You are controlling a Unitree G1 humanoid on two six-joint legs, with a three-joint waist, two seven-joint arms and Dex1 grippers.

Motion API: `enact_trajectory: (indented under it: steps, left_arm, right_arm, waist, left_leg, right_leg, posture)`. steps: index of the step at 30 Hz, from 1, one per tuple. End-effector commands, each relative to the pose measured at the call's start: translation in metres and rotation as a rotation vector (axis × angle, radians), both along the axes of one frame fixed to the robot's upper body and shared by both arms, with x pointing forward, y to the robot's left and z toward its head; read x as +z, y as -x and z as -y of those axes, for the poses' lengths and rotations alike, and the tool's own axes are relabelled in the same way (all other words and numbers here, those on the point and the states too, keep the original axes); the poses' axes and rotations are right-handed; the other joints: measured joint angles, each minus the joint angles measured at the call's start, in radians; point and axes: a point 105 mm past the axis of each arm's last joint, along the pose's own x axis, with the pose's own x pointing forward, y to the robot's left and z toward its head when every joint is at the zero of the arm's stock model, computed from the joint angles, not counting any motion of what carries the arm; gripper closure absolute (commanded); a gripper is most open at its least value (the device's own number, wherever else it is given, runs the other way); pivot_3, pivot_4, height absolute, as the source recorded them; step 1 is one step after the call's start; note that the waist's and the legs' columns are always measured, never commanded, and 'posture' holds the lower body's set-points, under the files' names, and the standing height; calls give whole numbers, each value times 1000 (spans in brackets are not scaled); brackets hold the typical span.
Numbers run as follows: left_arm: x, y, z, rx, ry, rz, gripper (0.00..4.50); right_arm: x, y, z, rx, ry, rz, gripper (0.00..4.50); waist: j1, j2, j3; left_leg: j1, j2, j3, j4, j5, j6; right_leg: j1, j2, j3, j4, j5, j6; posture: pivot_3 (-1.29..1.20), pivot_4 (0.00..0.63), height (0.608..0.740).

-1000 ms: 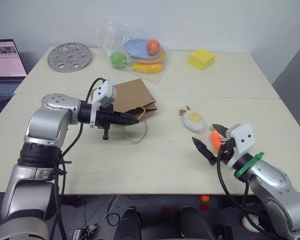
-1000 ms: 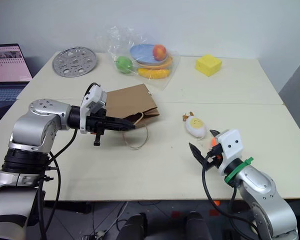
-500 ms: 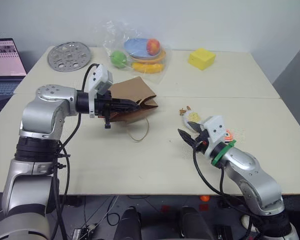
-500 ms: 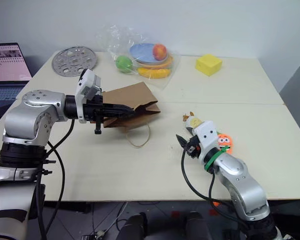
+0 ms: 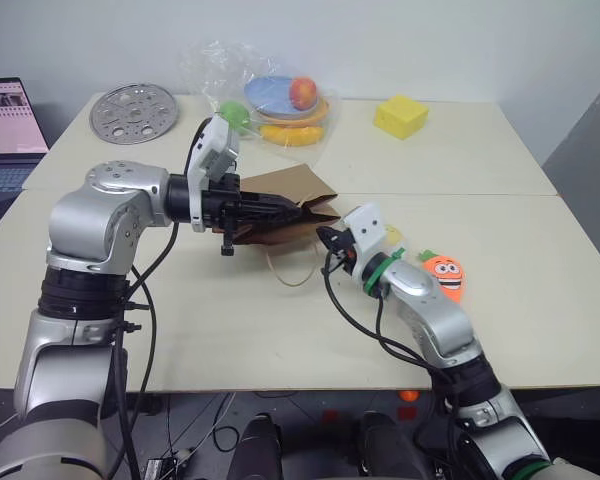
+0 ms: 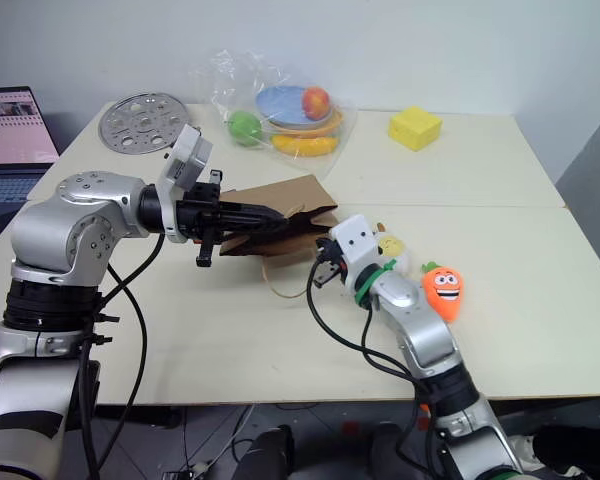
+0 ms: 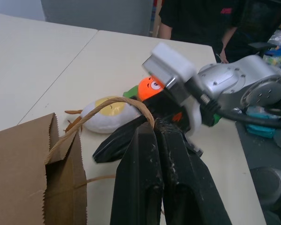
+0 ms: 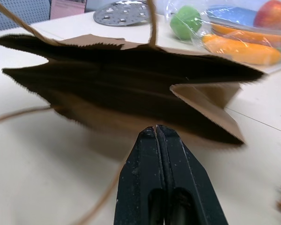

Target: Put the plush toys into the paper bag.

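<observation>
While both plush toys lie on the counter [image 5: 230,330] outside the bag, your right gripper [image 5: 327,243] is pointed away from them. The egg toy [image 6: 390,247] sits just behind that gripper's wrist, and the carrot toy [image 5: 443,277] lies a little further to the right, its long axis running away from you with the green top at the far end. The paper bag [image 5: 290,205] lies on its side to the left of both toys, mouth facing right.

Your left gripper [image 7: 154,136] is clamped on the bag's upper twisted handle [image 7: 100,110], lifting the top lip so the mouth gapes. Your right gripper's fingers are pressed together on nothing, tips just in front of the bag's lower lip [image 8: 131,129].

The right arm is the nearer one to either toy. As I judge it, you must draw it back rightward and spread the fingers before taking the egg.
</observation>
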Motion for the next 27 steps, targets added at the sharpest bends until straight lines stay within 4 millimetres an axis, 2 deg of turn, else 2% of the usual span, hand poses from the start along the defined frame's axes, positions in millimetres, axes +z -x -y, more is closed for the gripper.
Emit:
enact_trajectory:
  steps: [1,5,7,9,12,16,19,22,27]
  left_arm:
    - [22,10,1,-28,44,38,4500]
    - [21,13,1,-36,41,27,4500]
    - [19,16,1,-41,37,29,4500]
    - [25,17,0,-36,70,31,4500]
    - [36,13,-5,1,109,49,4500]
    - [51,-1,-16,85,108,153,4500]
    - [65,-16,-22,159,127,226,4500]
    - [91,-42,-31,298,180,389,4500]
    - [102,-50,-31,316,184,505,4500]
  right_arm:
    - [14,-8,-10,2,-18,64,4477]
    - [15,-14,-13,-4,-31,66,4477]
    - [8,-19,-20,-9,-33,28,4477]
    - [-17,-25,-26,-45,6,-58,4477]
    - [-47,-24,-26,-72,59,-137,4477]
    - [-73,-14,-20,-43,151,-180,4477]
    - [-78,-11,-16,-42,180,-189,4477]
    - [-82,-7,-11,-36,245,-178,4477]
    - [-81,-6,-8,-48,230,-196,4477]
  waist:
    - [-1,0,0]
    - [0,0,0]
    - [-2,0,0]
    - [-4,0,0]
    - [-8,0,0]
    - [-4,0,0]
    - [1,0,0]
    - [6,0,0]
    - [0,0,0]
  left_leg:
    - [0,0,0,0,0,0]
    - [0,0,0,0,0,0]
    - [0,0,0,0,0,0]
    - [0,0,0,0,0,0]
    - [1,0,0,0,0,0]
    - [0,0,0,0,0,0]
    - [1,0,-1,0,0,0]
    - [1,0,-1,1,0,0]
    - [1,0,0,0,0,0]
  right_leg:
    - [0,0,0,0,0,0]
    - [0,0,0,0,0,0]
    - [0,0,0,0,0,0]
    - [0,0,0,1,0,0]
    - [0,0,0,1,0,0]
    - [0,0,0,0,0,0]
    - [1,0,-1,0,0,0]
    - [1,0,-1,0,0,0]
    - [1,0,0,0,1,1]
  posture:
    - [0,150,740]
    - [0,150,740]
    - [0,150,740]
    - [0,150,740]
    - [0,150,740]
    - [0,150,740]
    - [0,150,740]
    - [0,150,740]
    - [0,150,740]
